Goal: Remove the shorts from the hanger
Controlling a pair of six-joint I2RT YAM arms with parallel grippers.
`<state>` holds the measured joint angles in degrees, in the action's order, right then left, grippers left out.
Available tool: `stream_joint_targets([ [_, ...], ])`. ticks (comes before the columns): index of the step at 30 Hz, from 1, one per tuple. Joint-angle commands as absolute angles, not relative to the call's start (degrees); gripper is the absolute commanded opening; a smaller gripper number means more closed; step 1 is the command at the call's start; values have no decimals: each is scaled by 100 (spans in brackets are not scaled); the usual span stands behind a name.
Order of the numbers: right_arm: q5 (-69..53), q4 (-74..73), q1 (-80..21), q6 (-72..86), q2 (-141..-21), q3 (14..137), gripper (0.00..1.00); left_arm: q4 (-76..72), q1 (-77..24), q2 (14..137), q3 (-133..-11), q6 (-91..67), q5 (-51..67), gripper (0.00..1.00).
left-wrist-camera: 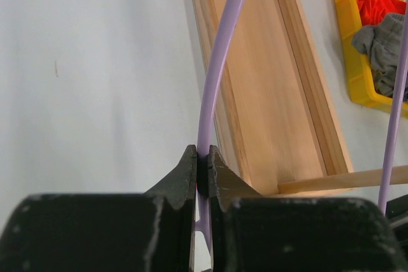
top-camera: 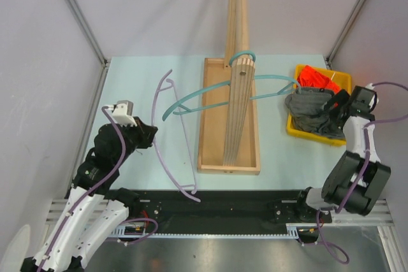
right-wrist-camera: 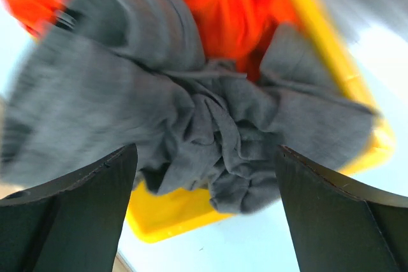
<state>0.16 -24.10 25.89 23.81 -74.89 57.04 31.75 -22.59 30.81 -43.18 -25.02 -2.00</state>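
The dark grey shorts point(top-camera: 312, 111) lie crumpled in the yellow bin point(top-camera: 296, 130), over the orange-red shorts point(top-camera: 317, 78) at the bin's far end. Both show close up in the right wrist view, grey point(right-wrist-camera: 210, 125) in front of orange-red point(right-wrist-camera: 210, 4). My right gripper point(top-camera: 338, 103) is open just above the grey shorts, its jaws wide apart and empty point(right-wrist-camera: 207, 183). My left gripper point(top-camera: 150, 137) is shut on the bare lilac hanger point(top-camera: 171, 133), pinching its thin rod point(left-wrist-camera: 213, 100). A teal hanger point(top-camera: 210, 92) hangs on the wooden post point(top-camera: 239, 62), with no cloth on it.
The wooden post stands in a long wooden tray point(top-camera: 210, 125) at the table's middle. The yellow bin sits at the right point(left-wrist-camera: 357, 68). Grey walls close in the left and right sides. The arms' black rail runs along the near edge.
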Motion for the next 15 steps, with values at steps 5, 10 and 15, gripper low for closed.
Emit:
stream_joint_targets([
  [5, -738, -1644, 2487, 2496, -8534, 5528, 93, 2593, -2250, 3533, -4192, -2540, 536, 0],
  [10, -861, -1652, 2461, 2593, -8070, 5581, 98, 2417, -2259, 3998, -4271, -2356, 773, 0],
  [15, -984, -2065, 2443, 2610, -7244, 5721, 100, 2110, -2311, 4359, -4324, -2294, 800, 0],
])
